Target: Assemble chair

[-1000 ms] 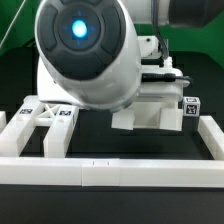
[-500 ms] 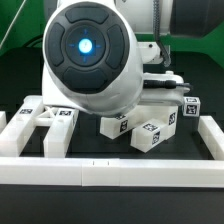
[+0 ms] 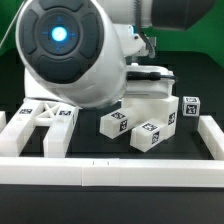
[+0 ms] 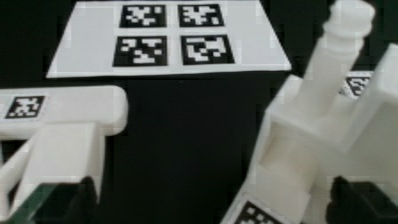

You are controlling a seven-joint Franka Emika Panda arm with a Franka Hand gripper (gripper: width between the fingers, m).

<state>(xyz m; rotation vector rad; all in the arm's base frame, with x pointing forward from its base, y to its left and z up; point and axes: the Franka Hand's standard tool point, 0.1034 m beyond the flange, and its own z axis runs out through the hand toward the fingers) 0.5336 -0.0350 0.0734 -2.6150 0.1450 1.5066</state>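
Found gripper (image 4: 199, 200) jaws spread apart, shut a second earlier, above small white tagged plastic leg blocks (image 3: 150, 133) joined to the seat piece; release judged complete, chair assembly partly done.

Setting: robotics lab rig. Evidence: black desk (image 3: 110, 207) w/ white border rails (image 3: 110, 172), marker board (image 4: 169, 40), tag-marked parts (image 3: 150, 135), robot arm (image 3: 70, 50).

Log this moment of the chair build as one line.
gripper: open, nothing gripped | leg blocks: two joined to seat piece on table | X-braced frame: on table, exterior view's left
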